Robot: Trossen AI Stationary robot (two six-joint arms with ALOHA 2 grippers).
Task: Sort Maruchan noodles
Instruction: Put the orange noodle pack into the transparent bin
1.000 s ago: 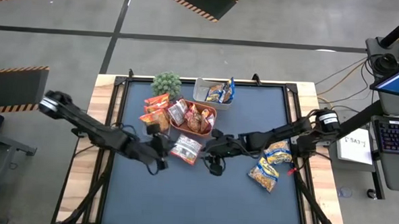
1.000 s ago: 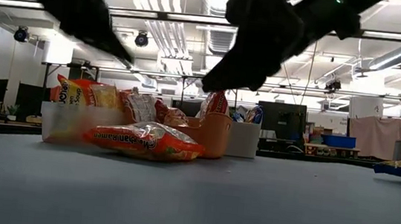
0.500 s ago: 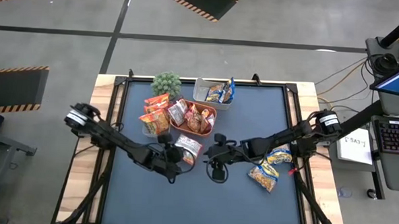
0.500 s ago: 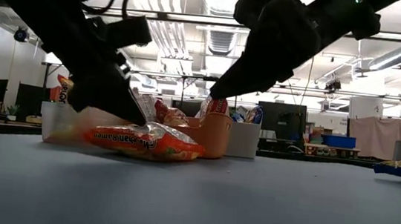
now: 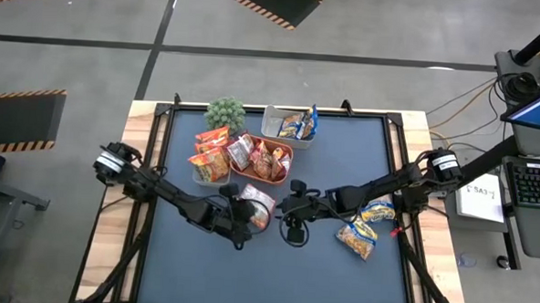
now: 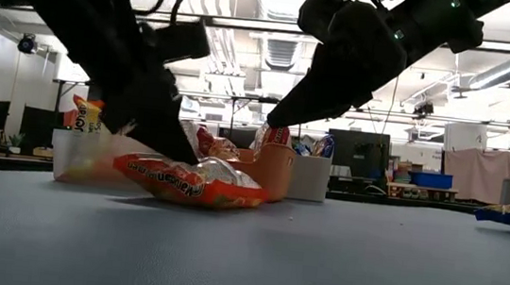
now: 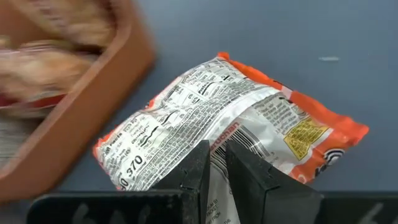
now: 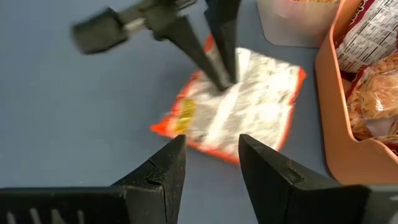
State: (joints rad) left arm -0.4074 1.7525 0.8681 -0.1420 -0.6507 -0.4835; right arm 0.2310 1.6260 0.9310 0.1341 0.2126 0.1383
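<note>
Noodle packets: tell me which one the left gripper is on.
The orange packet lying alone on the mat beside the orange tray, label-side up; the left gripper presses on it with shut fingers.

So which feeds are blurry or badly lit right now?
Left wrist view: the orange tray is smeared with blur, while the packet print stays readable. Right wrist view: the left claw is streaked with blur. Low view: both arms are black silhouettes against bright ceiling lights. High view: sharp and evenly lit.
</note>
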